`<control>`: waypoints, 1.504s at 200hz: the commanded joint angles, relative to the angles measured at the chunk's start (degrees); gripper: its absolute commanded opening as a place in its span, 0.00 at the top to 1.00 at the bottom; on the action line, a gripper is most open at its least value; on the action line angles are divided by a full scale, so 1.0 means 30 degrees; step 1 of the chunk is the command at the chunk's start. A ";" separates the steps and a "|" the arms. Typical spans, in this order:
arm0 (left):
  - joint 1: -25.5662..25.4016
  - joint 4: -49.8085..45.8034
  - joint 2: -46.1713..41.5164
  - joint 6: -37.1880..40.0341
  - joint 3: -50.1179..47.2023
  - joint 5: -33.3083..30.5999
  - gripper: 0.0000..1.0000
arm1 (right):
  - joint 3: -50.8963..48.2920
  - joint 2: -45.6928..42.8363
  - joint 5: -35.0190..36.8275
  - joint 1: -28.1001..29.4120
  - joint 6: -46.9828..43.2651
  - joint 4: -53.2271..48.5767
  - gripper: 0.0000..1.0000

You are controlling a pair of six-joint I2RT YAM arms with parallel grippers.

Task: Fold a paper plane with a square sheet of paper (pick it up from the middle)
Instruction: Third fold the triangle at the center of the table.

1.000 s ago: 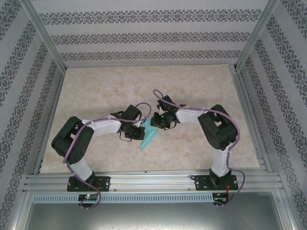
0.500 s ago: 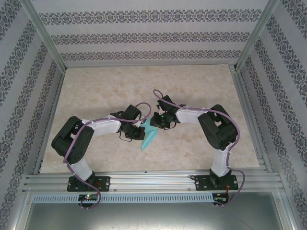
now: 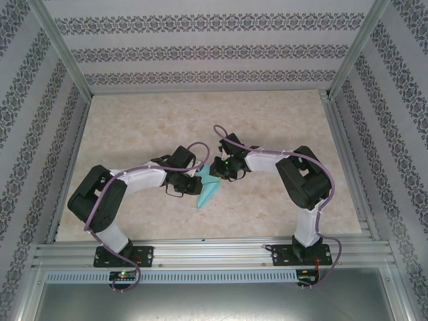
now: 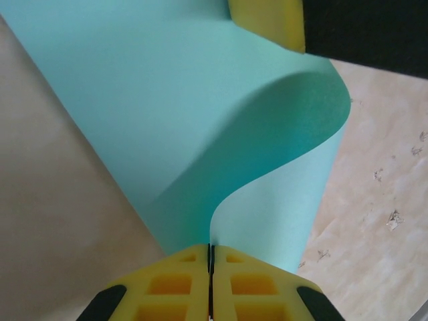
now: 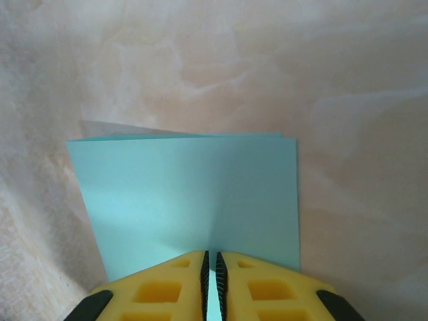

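The square sheet of paper [image 3: 208,190], turquoise and folded over, lies between the two arms on the middle of the table, narrowing to a point at its near end. My left gripper [image 3: 198,182] comes in from the left. In the left wrist view it [image 4: 210,249] is shut on the sheet's edge, and the paper [image 4: 200,114] curls away in an S-bend toward a yellow finger [image 4: 267,23] of the other gripper. My right gripper [image 3: 217,172] comes in from the right. Its jaws [image 5: 210,257] are still slightly open around the doubled sheet [image 5: 187,194] at mid-edge.
The beige marbled table [image 3: 267,114] lies under the paper. Patterned walls and aluminium posts [image 3: 63,53] close in three sides, and a metal rail [image 3: 214,254] runs along the near edge. Both arms are bent inward, with their elbows out to the sides.
The left arm's elbow has shifted slightly to the left. The paper and both grippers look unchanged.
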 commanded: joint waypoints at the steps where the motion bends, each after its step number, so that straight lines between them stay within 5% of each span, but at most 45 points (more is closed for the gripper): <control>1: 0.0158 -0.0186 0.0585 0.0017 0.0009 0.0017 0.91 | -0.0727 0.0623 0.1182 0.0303 0.0041 -0.1536 0.85; 88: 0.0158 0.0193 0.1441 0.0033 -0.0113 0.0180 0.91 | -0.0657 -0.0542 0.0298 0.0139 0.0304 -0.0747 0.82; 132: 0.0158 0.0257 0.1526 0.0027 0.0019 0.0462 0.91 | -0.1460 -0.4557 0.1048 -0.0711 0.0783 -0.0230 0.77; 176: 0.0150 0.0402 0.1644 -0.0078 0.0007 0.0501 0.91 | -0.6480 -0.8799 0.1442 -0.0695 0.2556 0.3269 0.87; 256: 0.0151 0.0206 0.1863 0.0071 0.0194 0.0390 0.91 | -1.0067 -0.8726 0.3110 0.5767 0.6232 0.9820 0.97; 301: 0.0153 0.0164 0.1878 0.0134 0.0119 0.0400 0.91 | -1.0379 -0.5476 0.2572 0.6707 0.8176 1.3685 0.98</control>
